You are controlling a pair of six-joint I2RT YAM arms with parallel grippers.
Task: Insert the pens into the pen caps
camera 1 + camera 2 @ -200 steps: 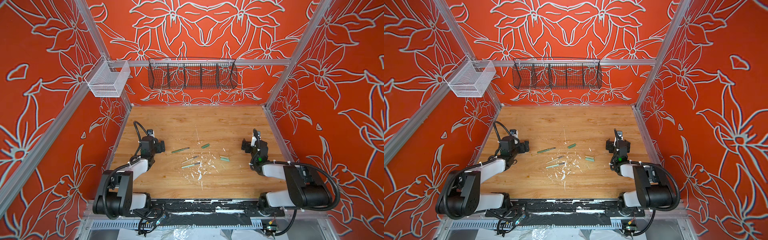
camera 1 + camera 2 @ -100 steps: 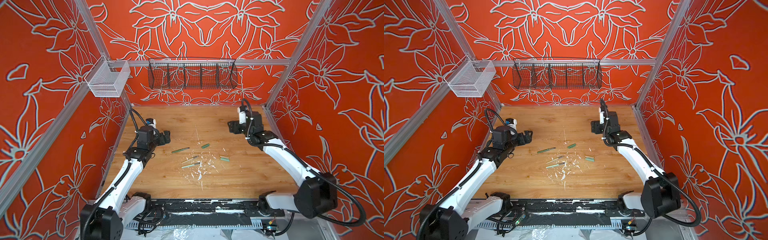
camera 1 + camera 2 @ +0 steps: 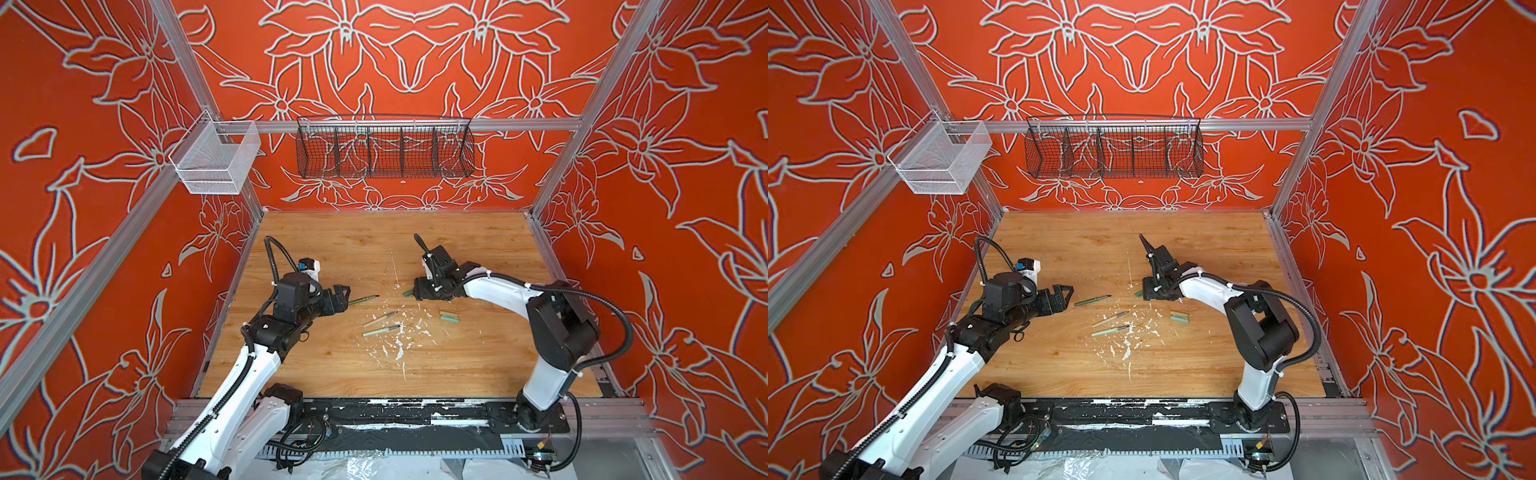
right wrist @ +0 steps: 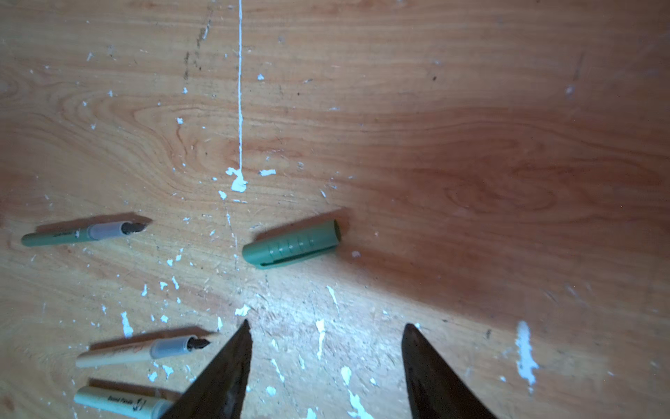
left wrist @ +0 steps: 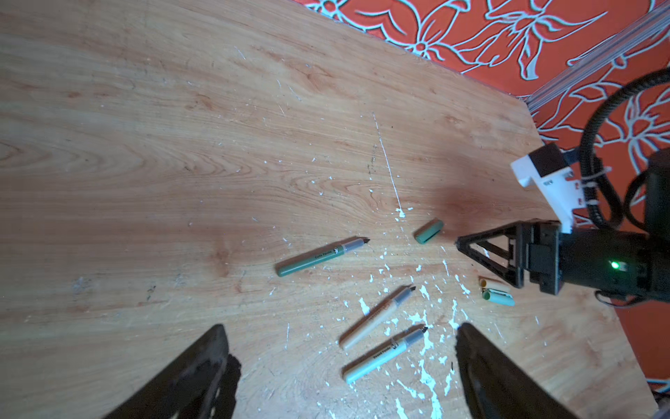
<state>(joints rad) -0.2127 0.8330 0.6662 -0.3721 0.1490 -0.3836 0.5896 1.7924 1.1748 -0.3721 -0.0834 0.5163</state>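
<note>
Both arms have swung in over the table (image 3: 478,257). Left gripper (image 3: 342,296) is spread wide and empty, just beside the dark green pen (image 5: 321,257). Right gripper (image 4: 326,324) is partly closed and empty, and hides most of the dark green cap (image 4: 292,243) in both top views. The beige cap (image 5: 495,282) touches the pale green cap (image 5: 500,297). The mint pen (image 5: 384,353) reads "Panda"; the beige pen (image 5: 377,317) has illegible print.

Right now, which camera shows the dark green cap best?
The right wrist view: the dark green cap lies in the middle, big and sharp, with its clip and open end clear. The left wrist view shows it whole but small. In both top views only a tiny green end peeks out.
</note>
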